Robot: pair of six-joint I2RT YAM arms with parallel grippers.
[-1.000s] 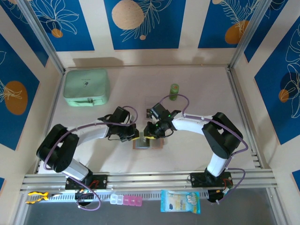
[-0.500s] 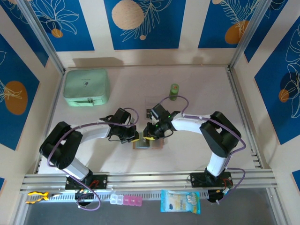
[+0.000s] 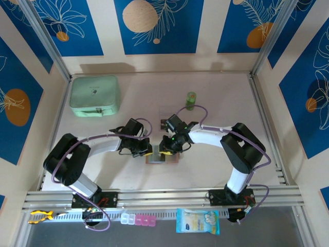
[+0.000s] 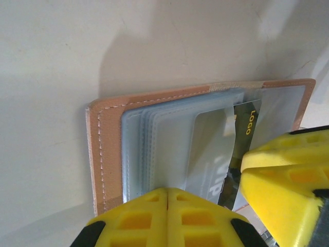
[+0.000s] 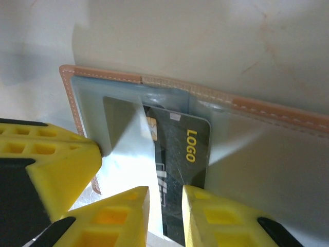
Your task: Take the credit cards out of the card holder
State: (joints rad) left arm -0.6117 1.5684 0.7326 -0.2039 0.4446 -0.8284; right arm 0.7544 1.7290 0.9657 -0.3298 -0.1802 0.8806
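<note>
From the overhead camera, a large mint-green zip pouch (image 3: 94,96) lies at ten o'clock on the pale table (image 3: 221,92), well apart from the work. Near the middle, toward six o'clock, the small tan-pink leather-like bifold card holder (image 3: 162,158) lies open and flat, its grey-blue pocket panels facing up.

My left gripper (image 3: 149,151) comes in at its nine o'clock side. On the left wrist camera I see this gripper (image 4: 167,216) with its yellow fingers (image 4: 139,218) pressed fully together and nothing between them. The tips sit over the pocket panels at the six o'clock edge of the card holder (image 4: 103,154).

A dark plastic card with yellow "LOGO" lettering (image 4: 242,128) sticks partway out of a clear pocket at three o'clock in that view.

My right gripper (image 3: 163,149) reaches in from the holder's one o'clock side. On the right wrist camera its jaws stand a narrow gap apart (image 5: 167,216), with the near end of the dark card (image 5: 180,149) running into that gap. I cannot tell whether they actually pinch it. The card's far end is tucked into the card holder (image 5: 103,74).

A small green bottle (image 3: 191,100) stands upright at one o'clock from the holder.
</note>
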